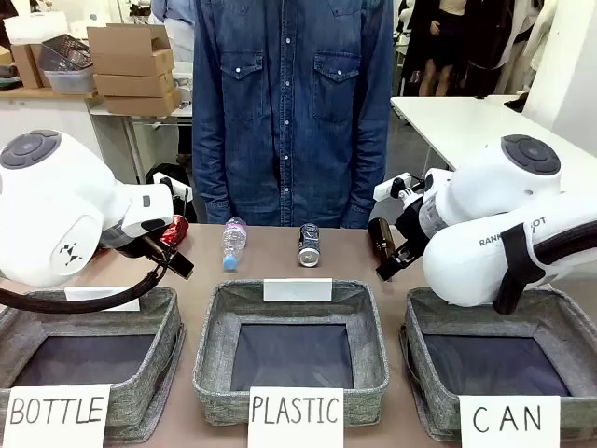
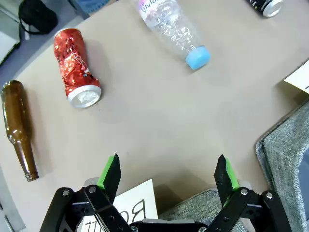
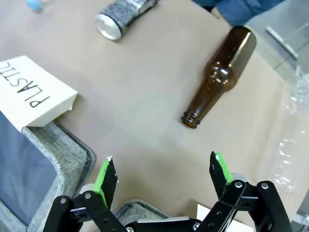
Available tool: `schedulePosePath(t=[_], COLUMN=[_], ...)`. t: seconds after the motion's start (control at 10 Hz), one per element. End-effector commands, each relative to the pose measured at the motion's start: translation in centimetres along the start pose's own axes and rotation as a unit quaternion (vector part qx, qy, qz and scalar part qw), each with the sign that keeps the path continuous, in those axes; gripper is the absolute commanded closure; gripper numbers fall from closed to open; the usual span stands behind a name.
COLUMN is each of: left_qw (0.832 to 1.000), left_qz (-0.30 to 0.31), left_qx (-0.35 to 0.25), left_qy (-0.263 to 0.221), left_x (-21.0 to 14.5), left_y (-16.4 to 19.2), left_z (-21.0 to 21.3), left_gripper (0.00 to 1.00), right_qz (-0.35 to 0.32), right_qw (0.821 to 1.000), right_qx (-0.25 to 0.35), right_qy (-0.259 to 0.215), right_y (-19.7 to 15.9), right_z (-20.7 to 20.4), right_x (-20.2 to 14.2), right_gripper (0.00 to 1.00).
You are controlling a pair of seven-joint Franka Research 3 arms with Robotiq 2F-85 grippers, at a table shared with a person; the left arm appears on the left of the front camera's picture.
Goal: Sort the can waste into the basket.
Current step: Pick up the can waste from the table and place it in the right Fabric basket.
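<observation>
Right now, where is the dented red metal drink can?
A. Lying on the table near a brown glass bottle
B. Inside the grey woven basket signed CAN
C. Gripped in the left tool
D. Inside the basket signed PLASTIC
A: the dented red metal drink can lies on its side on the table beside a brown glass bottle, and the open left tool holds nothing.

At your 10 o'clock, cardboard boxes [image 1: 133, 65] sit stacked on a light side table [image 1: 149, 112]. At 2 o'clock a white table [image 1: 466, 126] stands on grey floor [image 1: 403, 154]. The brown tabletop [image 1: 270, 263] before you is evenly lit.
</observation>
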State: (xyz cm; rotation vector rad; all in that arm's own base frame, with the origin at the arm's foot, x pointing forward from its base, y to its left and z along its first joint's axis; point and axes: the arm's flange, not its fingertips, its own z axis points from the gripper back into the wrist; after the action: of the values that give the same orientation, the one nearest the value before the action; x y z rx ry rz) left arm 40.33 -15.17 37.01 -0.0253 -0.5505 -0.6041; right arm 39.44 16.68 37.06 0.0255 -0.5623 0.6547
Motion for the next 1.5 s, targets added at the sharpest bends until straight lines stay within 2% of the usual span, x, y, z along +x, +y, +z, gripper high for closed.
schedulePosePath(t=[0.0,1.3,1.4], left_qw=[1.000,1.000,1.000], left_qz=[0.000,0.000,-0.003], left_qx=[0.000,0.000,-0.016], left_qy=[0.000,0.000,0.006], left_x=[0.0,0.0,-0.1], left_y=[0.0,0.0,0.2], left_z=[0.0,0.0,2.1], left_gripper=[0.00,0.00,0.00], right_qz=[0.000,0.000,-0.015], right_qw=[1.000,1.000,1.000], right_qx=[0.000,0.000,0.015], right_qy=[0.000,0.000,0.000], right_y=[0.0,0.0,0.0], right_z=[0.0,0.0,3.2], right_x=[0.0,0.0,0.1], right_gripper=[0.00,0.00,0.00])
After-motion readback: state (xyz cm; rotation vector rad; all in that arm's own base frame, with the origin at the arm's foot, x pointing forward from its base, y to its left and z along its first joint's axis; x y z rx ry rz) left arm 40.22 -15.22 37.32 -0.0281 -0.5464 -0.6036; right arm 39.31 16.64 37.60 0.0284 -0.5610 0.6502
